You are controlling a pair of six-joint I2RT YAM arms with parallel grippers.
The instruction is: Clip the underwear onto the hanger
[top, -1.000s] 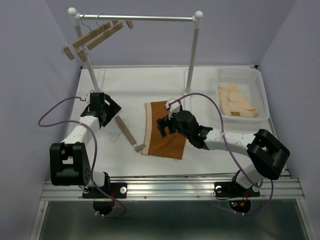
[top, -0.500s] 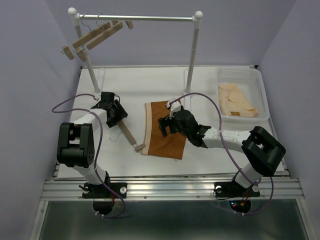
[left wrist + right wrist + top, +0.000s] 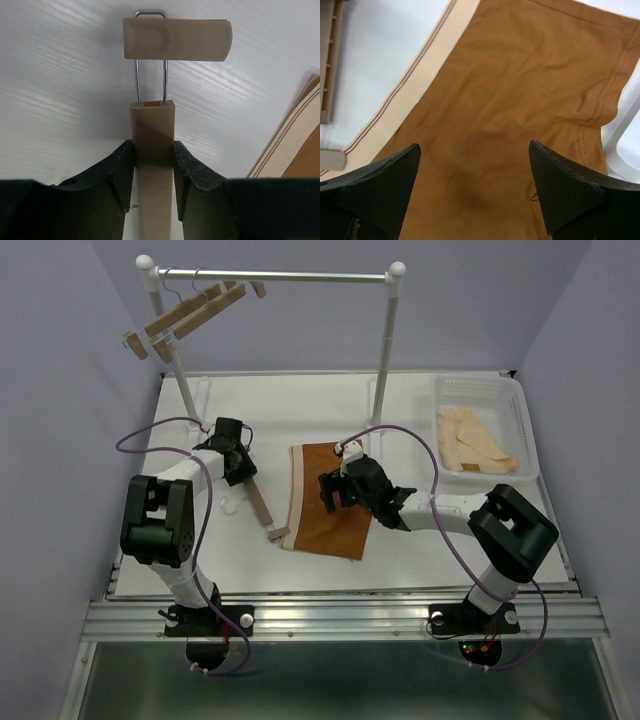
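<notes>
Pinching hanger bar: left claw, rest of bar cropped; right claw gaping, empty, over underwear.

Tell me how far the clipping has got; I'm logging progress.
Done: nothing clipped yet; the underwear lies flat beside the hanger. In hand: the left fingers pinch the hanger's bar; the right fingers hang open over the underwear. Left: bring a clip to the waistband and fasten both.
</notes>
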